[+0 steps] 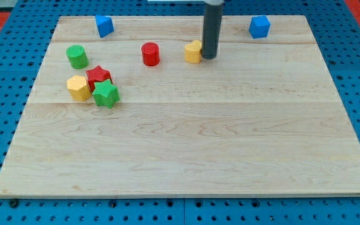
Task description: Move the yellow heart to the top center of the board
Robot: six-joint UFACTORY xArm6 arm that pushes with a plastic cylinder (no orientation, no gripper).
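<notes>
The yellow heart [193, 52] lies near the view's top, just right of the board's middle. My dark rod comes down from the top edge and my tip [209, 57] rests at the heart's right side, touching or almost touching it. A red cylinder [150, 54] stands a short way to the heart's left.
The wooden board [186, 144] lies on a blue pegboard. A blue block [104, 25] sits at top left and a blue cube [259, 26] at top right. At left stand a green cylinder [76, 56], a yellow hexagon [78, 87], a red star [97, 76] and a green star [105, 94].
</notes>
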